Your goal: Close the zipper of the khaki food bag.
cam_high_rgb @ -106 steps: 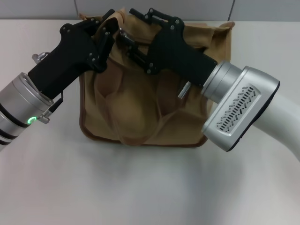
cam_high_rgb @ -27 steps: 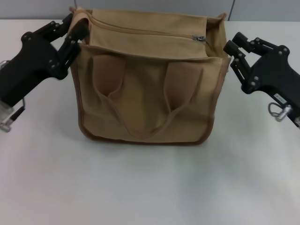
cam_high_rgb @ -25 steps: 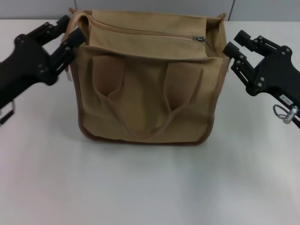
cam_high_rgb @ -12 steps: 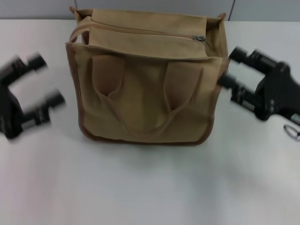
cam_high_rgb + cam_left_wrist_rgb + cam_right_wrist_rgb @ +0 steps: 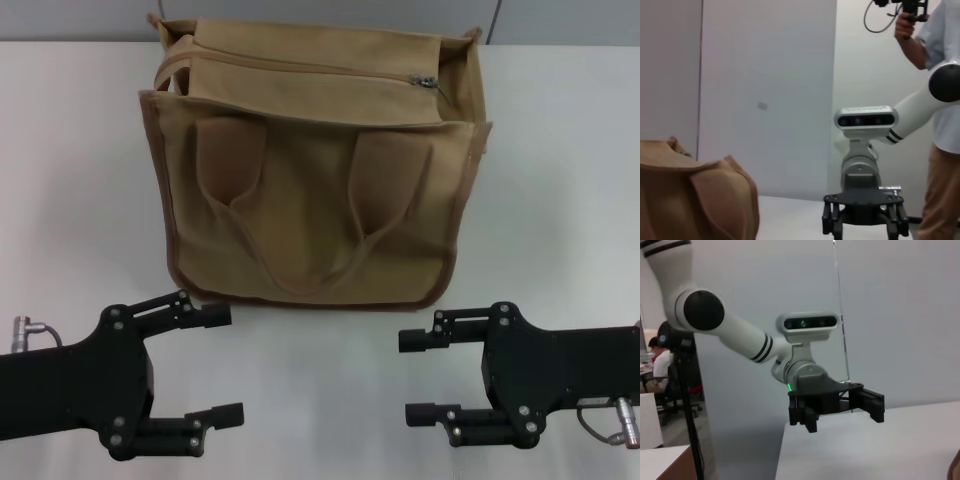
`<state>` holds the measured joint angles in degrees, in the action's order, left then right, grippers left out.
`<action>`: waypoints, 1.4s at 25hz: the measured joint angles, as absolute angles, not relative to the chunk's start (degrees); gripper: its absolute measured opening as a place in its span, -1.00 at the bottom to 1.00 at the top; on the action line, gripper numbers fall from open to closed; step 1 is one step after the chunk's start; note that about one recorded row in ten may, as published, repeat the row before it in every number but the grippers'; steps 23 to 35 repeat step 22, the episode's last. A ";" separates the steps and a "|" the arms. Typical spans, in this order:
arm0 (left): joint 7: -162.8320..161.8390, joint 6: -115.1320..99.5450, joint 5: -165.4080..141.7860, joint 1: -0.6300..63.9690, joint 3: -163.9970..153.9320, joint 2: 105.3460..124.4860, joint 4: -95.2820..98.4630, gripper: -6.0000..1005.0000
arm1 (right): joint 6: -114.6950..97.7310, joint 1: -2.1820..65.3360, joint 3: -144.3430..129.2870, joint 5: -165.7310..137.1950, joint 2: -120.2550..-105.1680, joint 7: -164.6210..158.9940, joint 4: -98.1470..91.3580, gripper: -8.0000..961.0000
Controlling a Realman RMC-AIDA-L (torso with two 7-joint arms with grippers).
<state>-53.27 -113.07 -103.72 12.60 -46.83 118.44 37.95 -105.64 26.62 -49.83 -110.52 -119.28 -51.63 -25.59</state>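
The khaki food bag point(image 5: 310, 190) stands upright at the middle back of the white table point(image 5: 320, 400), with its two handles hanging down its front. The zipper point(image 5: 300, 68) runs along the top, and its silver pull tab point(image 5: 424, 81) sits near the right end. My left gripper point(image 5: 226, 366) is open and empty in front of the bag at the near left. My right gripper point(image 5: 408, 377) is open and empty at the near right. Their fingers point toward each other. The bag's side point(image 5: 695, 200) shows in the left wrist view.
The left wrist view shows my right arm's gripper point(image 5: 865, 220) and a person point(image 5: 945, 125) standing behind it holding a device. The right wrist view shows my left arm's gripper point(image 5: 837, 407) above the table point(image 5: 880, 445). A grey wall point(image 5: 90, 18) lies behind the bag.
Both grippers have left the bag's upper corners and drawn back to the near side of the table, low and in front of the bag. The bag stands still, its zipper pull at the right.
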 joint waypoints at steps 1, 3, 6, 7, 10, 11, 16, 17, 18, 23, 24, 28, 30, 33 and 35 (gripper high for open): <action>-53.27 -113.07 -103.72 12.61 -46.83 118.44 37.95 0.68 | -105.64 26.62 -49.83 -110.52 -119.28 -51.63 -25.59 0.29; -53.51 -113.07 -105.04 13.65 -47.00 118.38 37.93 0.68 | -105.49 26.64 -49.86 -110.65 -119.27 -51.63 -25.71 0.29; -53.52 -113.07 -105.59 14.10 -47.22 118.41 37.84 0.68 | -104.93 26.64 -49.91 -110.73 -119.26 -51.85 -26.07 0.29; -53.53 -113.07 -105.75 14.25 -47.62 118.44 37.84 0.68 | -104.56 26.67 -49.92 -110.74 -119.27 -51.98 -26.15 0.29; -53.52 -113.05 -105.79 14.38 -47.76 118.45 37.84 0.68 | -103.49 26.68 -49.94 -110.76 -119.31 -52.05 -26.20 0.29; -53.52 -113.03 -105.80 14.43 -47.77 118.46 37.84 0.68 | -103.09 26.67 -49.95 -110.77 -119.36 -52.05 -26.20 0.29; -53.52 -113.01 -105.83 14.50 -47.80 118.48 37.85 0.68 | -101.99 26.75 -49.98 -110.82 -119.41 -52.10 -26.12 0.29; -53.51 -113.02 -105.84 14.50 -47.81 118.48 37.86 0.68 | -101.98 26.77 -49.99 -110.83 -119.42 -52.11 -26.14 0.29; -53.48 -113.02 -105.84 14.50 -47.81 118.47 37.87 0.68 | -101.97 26.80 -49.99 -110.83 -119.43 -52.12 -26.16 0.29; -53.19 -112.63 -105.91 14.50 -47.81 118.48 37.88 0.68 | -101.95 26.94 -50.01 -110.83 -119.44 -52.20 -26.10 0.29; -53.19 -112.63 -105.91 14.50 -47.81 118.48 37.88 0.68 | -101.95 26.94 -50.01 -110.83 -119.44 -52.20 -26.10 0.29; -53.19 -112.63 -105.91 14.50 -47.81 118.48 37.88 0.68 | -101.95 26.94 -50.01 -110.83 -119.44 -52.20 -26.10 0.29; -53.19 -112.63 -105.91 14.50 -47.81 118.48 37.88 0.68 | -101.95 26.94 -50.01 -110.83 -119.44 -52.20 -26.10 0.29; -53.19 -112.63 -105.91 14.50 -47.81 118.48 37.88 0.68 | -101.95 26.94 -50.01 -110.83 -119.44 -52.20 -26.10 0.29; -53.19 -112.63 -105.91 14.50 -47.81 118.48 37.88 0.68 | -101.95 26.94 -50.01 -110.83 -119.44 -52.20 -26.10 0.29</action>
